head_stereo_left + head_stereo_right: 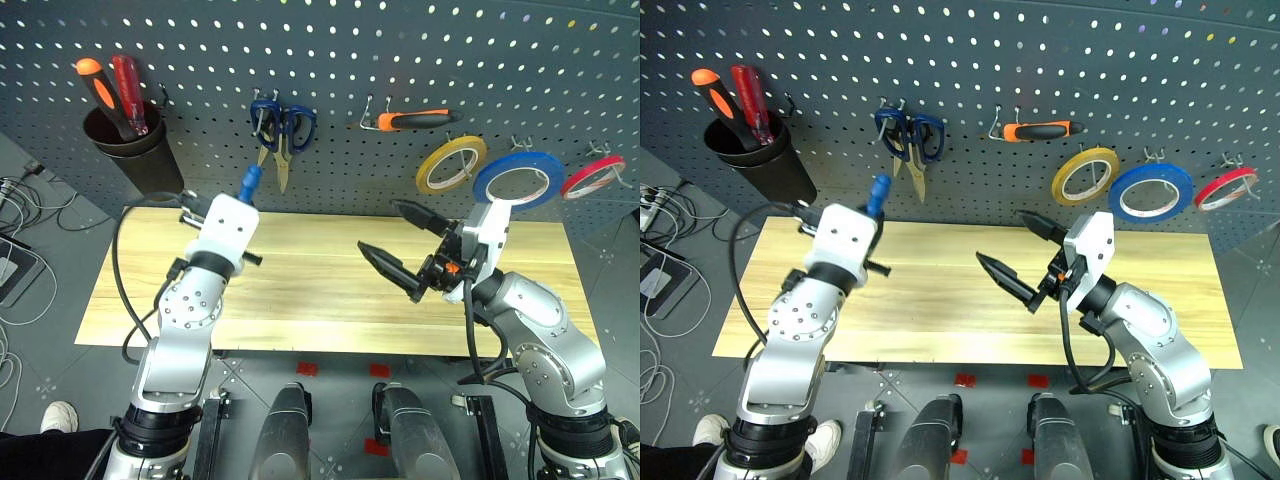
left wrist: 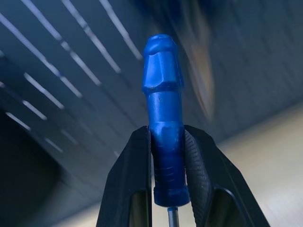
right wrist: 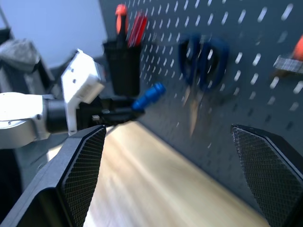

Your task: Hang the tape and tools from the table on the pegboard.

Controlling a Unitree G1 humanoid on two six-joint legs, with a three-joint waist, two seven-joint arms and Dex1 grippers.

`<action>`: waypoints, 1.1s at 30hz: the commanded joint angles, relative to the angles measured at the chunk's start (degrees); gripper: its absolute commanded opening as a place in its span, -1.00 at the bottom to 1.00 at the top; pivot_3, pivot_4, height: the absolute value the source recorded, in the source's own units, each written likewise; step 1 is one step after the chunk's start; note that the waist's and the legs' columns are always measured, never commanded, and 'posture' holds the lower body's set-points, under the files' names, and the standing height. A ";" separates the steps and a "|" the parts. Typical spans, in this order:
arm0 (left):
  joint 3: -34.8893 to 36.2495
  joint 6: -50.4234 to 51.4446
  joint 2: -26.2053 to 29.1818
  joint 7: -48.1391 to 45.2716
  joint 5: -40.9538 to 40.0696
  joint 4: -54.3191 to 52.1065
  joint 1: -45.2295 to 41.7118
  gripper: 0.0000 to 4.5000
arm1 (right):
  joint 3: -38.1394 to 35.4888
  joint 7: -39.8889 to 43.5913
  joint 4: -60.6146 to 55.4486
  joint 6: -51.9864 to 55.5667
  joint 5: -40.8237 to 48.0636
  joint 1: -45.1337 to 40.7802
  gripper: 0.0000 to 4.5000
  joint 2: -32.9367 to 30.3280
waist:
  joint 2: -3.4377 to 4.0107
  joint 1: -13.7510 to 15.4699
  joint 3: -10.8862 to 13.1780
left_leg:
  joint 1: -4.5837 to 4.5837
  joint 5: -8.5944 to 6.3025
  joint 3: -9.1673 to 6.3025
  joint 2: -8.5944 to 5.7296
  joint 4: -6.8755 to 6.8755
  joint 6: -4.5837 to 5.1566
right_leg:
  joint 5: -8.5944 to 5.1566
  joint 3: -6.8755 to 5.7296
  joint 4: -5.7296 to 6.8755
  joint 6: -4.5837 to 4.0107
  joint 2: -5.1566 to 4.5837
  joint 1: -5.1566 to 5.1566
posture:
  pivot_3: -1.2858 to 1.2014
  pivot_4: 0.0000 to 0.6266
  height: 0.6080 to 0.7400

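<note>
Right tool [image 1: 408, 248]: fingers spread wide, holding nothing, above the worktop's right half.
Left tool [image 2: 168, 156]: clamped on the blue screwdriver [image 1: 249, 182], handle tip pointing at the pegboard [image 1: 350, 60], near the far left edge.
Worktop [image 1: 300, 290]: bare wood planks.
Pegboard, far: blue scissors [image 1: 281, 130] just beside the screwdriver tip; orange-handled tool [image 1: 412, 120]; yellow tape [image 1: 451, 164], blue tape [image 1: 518, 178], red tape [image 1: 592, 176] in a row.
Black cup [image 1: 135, 150]: seemingly hung on the board, holding orange and red screwdrivers [image 1: 112, 90].
</note>
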 commanded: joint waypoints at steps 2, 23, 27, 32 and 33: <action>2.28 0.01 0.31 2.07 2.82 -3.06 -6.16 -0.73 | -1.45 -3.10 -1.89 0.20 1.53 -1.85 1.00 1.34 | 0.00 0.04 -0.40 | 0.00 0.01 -0.03 -0.06 0.00 -0.01 | 0.00 -0.19 -0.01 0.00 0.01 0.08 | 0.15 -0.29 1.00; 9.06 -15.47 5.80 9.07 2.08 25.45 -30.59 -0.73 | 0.03 -7.93 0.17 1.04 0.38 -8.55 1.00 3.02 | -0.11 0.01 -1.41 | -0.03 0.04 -0.07 -0.07 0.06 -0.04 | 0.00 -0.39 0.08 -0.01 0.02 0.07 | 0.14 -0.26 1.00; 9.74 -13.61 4.55 9.50 1.73 24.36 -28.16 -0.73 | 0.70 -8.41 0.25 0.85 -0.40 -8.06 1.00 3.15 | -0.11 -0.02 -1.41 | -0.03 0.04 -0.06 -0.06 0.07 -0.04 | 0.00 -0.39 0.09 -0.01 0.02 0.06 | 0.13 -0.24 1.00; 10.68 -9.74 2.53 9.69 1.32 21.26 -24.61 -0.73 | 0.90 -8.21 0.82 0.18 -1.64 -6.97 1.00 3.05 | -0.11 -0.02 -1.41 | -0.03 0.04 -0.06 -0.07 0.09 -0.04 | 0.00 -0.40 0.11 -0.01 0.01 0.07 | 0.13 -0.24 1.00; 10.52 -9.04 2.32 9.42 1.39 20.53 -23.87 -0.73 | 0.84 -8.14 0.89 0.14 -1.69 -6.85 1.00 2.99 | -0.11 -0.01 -1.41 | -0.03 0.04 -0.06 -0.07 0.10 -0.04 | 0.00 -0.40 0.11 -0.01 0.01 0.07 | 0.13 -0.24 1.00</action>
